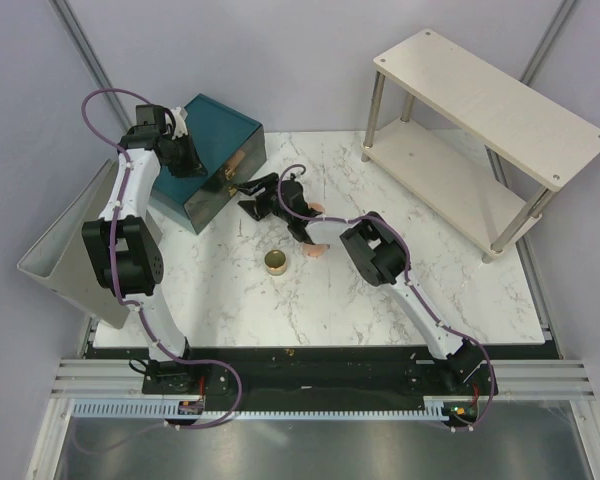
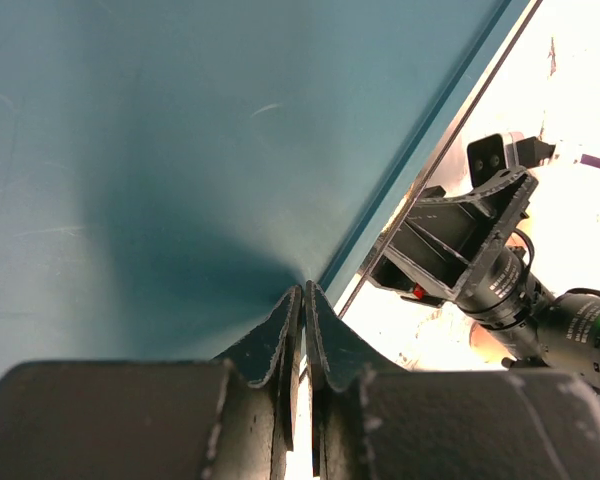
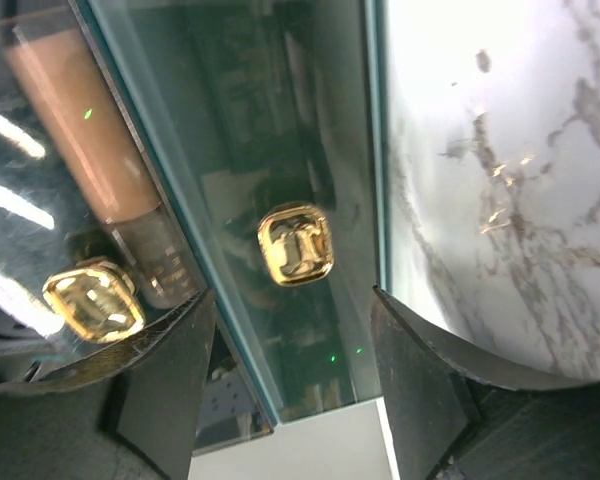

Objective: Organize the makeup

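Observation:
The teal box stands at the back left; its top fills the left wrist view. My left gripper is shut and empty, its tips against the box top near its front edge. My right gripper is open at the box's front, and in the right wrist view it faces a gold drawer knob. An orange-and-dark tube lies behind the drawer glass. A gold tin and a peach disc lie on the table. A second disc is partly hidden by the right arm. The green-and-white tube is out of view.
A white two-tier shelf stands at the back right. A grey tilted tray leans at the table's left edge. A second gold knob sits on the neighbouring drawer. The marble table runs to a black front edge.

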